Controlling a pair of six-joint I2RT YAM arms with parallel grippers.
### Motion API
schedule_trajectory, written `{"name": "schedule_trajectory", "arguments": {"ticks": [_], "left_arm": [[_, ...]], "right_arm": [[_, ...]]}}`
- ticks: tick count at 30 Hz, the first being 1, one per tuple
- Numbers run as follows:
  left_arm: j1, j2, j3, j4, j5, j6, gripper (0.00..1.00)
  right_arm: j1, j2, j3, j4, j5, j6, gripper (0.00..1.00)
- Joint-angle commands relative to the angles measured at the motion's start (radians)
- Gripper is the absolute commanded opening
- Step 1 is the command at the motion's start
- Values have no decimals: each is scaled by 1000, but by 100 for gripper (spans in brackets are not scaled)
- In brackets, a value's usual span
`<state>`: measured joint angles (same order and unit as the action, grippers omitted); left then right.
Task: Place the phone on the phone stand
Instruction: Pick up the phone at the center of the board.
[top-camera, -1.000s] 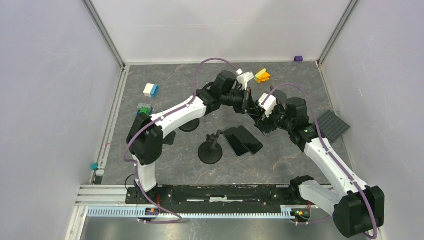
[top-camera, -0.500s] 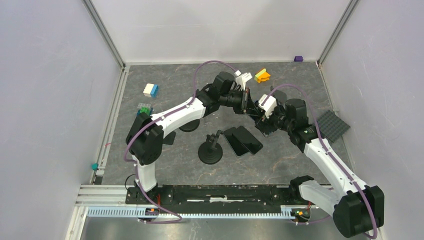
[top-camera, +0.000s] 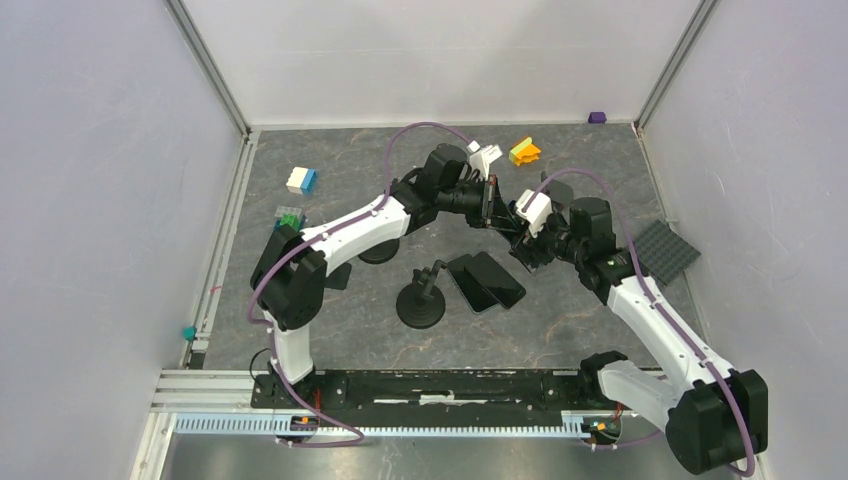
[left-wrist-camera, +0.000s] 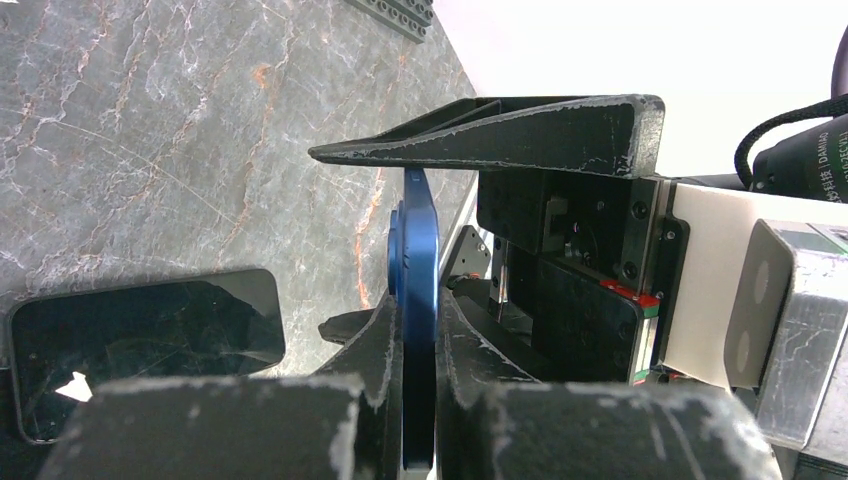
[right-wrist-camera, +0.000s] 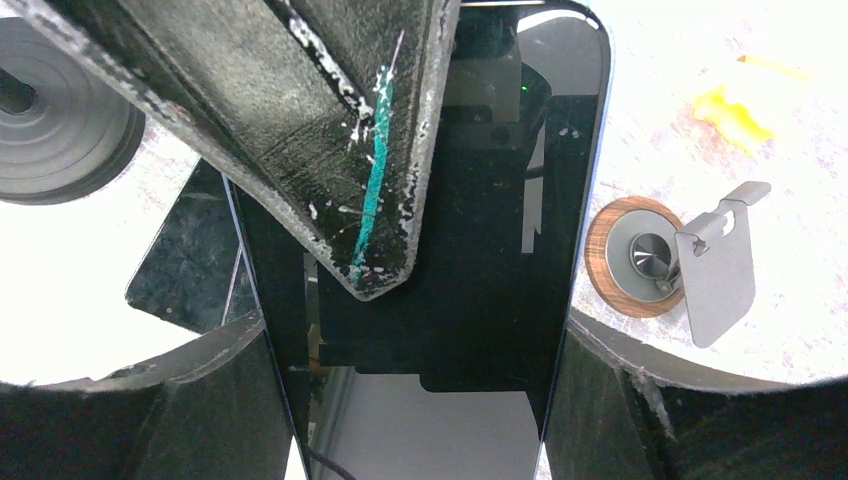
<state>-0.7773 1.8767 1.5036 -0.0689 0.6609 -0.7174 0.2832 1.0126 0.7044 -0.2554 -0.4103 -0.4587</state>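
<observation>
In the left wrist view, the left gripper (left-wrist-camera: 420, 330) pinches a blue phone (left-wrist-camera: 418, 250) by its flat sides. The phone stands on its thin edge between the two jaws. A black phone (left-wrist-camera: 150, 330) lies flat on the table (left-wrist-camera: 150, 120), off to the left of those jaws. In the right wrist view, the right gripper (right-wrist-camera: 410, 350) has its jaws spread wide, one at each long edge of the blue phone. They sit very close to the edges, but I cannot tell if they squeeze it. A little stand with a brown ring (right-wrist-camera: 650, 255) is outside the right-hand jaw. In the top view, both grippers meet nose to nose. The black phone stand (top-camera: 420, 300) sits well apart from the jaws, nearer the arm bases.
</observation>
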Motion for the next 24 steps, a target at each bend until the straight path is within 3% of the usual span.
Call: {"name": "schedule_trajectory", "arguments": {"ticks": [1,4,9,13,16,19,24], "left_arm": [[0,-66,6,92,59,-40,2],[0,-67,8,92,61,-25,6],[2,-81,26,46,54,55,40],[3,-113,40,-30,4,137,75],[15,-149,52,-87,-12,222,89],[52,-211,70,-174,-29,370,96],[169,-330,86,-428,31,727,97]], "right_arm": [[1,6,18,24,-7,-4,55],[1,6,18,20,-7,-14,43],[0,10,18,5,-34,-37,1],[0,0,20,10,-47,-37,0],[-1,-15,21,11,-52,-39,0],[0,-26,17,-5,-72,-62,0],[0,-39,-4,-43,-219,-108,0]]}}
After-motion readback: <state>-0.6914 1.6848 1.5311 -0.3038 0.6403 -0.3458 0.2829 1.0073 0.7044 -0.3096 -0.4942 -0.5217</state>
